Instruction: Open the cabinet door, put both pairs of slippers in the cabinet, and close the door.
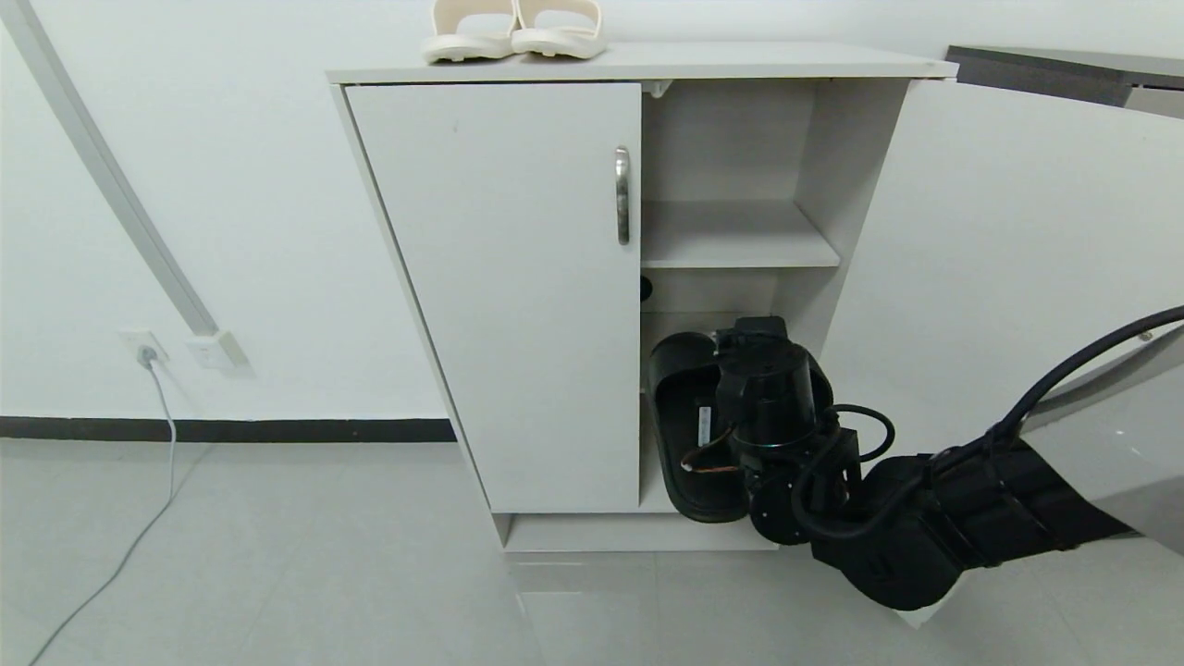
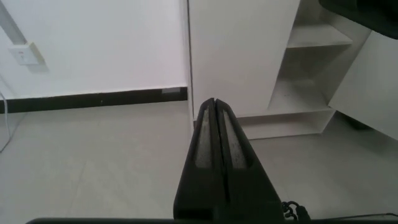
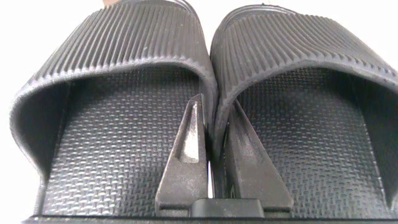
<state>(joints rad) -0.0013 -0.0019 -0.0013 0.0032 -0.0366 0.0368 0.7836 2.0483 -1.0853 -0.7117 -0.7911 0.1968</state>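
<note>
A pair of black slippers (image 1: pixel 689 435) is held in the air in front of the white cabinet's (image 1: pixel 740 61) lower right compartment. In the right wrist view my right gripper (image 3: pixel 215 102) is shut on the black slippers (image 3: pixel 124 62), pinching their two touching inner edges. My right arm (image 1: pixel 777 407) hides part of the pair. A pair of white slippers (image 1: pixel 513 32) lies on the cabinet top. The right door (image 1: pixel 999 259) stands wide open and the left door (image 1: pixel 499 277) is closed. My left gripper (image 2: pixel 213 102) is shut on nothing, low above the floor in front of the cabinet (image 2: pixel 242 56).
A bare shelf (image 1: pixel 731 236) divides the open right side. The left door carries a metal handle (image 1: pixel 622 196). A wall socket (image 1: pixel 148 354) with a grey cable running down to the tiled floor (image 1: pixel 277 573) is at the left.
</note>
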